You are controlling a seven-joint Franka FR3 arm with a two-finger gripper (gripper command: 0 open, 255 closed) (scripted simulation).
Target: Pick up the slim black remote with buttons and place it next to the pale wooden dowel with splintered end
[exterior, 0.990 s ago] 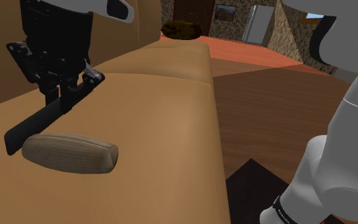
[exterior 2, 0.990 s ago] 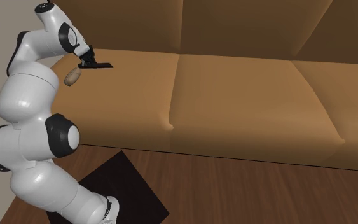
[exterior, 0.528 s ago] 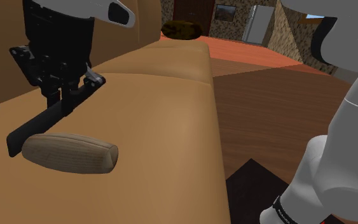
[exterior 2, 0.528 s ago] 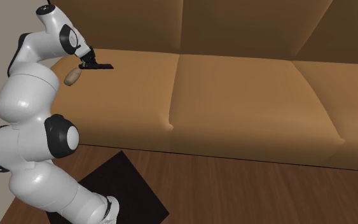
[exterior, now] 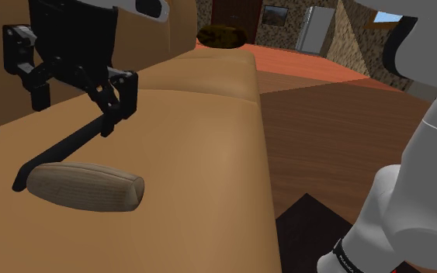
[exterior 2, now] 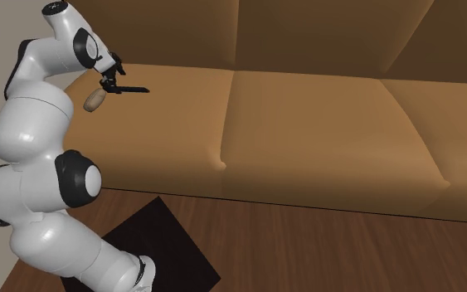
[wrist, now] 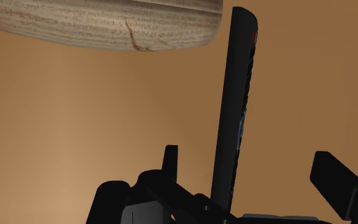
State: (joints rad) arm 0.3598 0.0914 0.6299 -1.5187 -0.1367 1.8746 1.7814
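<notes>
My all-black gripper [exterior: 82, 95] is spread wide, gripping nothing. The slim black remote [exterior: 63, 147] rests on the tan sofa seat [exterior: 209, 147], just beyond the pale wooden dowel [exterior: 84, 188], so the placement looks done.

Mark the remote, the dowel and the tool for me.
Slim black remote with buttons [exterior: 61, 151]: shoulder view, middle of its body.
Pale, wood-grained dowel [exterior: 84, 188]: shoulder view, middle of its side.
All-black two-finger tool [wrist: 247, 154]: wrist view, midway between its open fingertips.
</notes>
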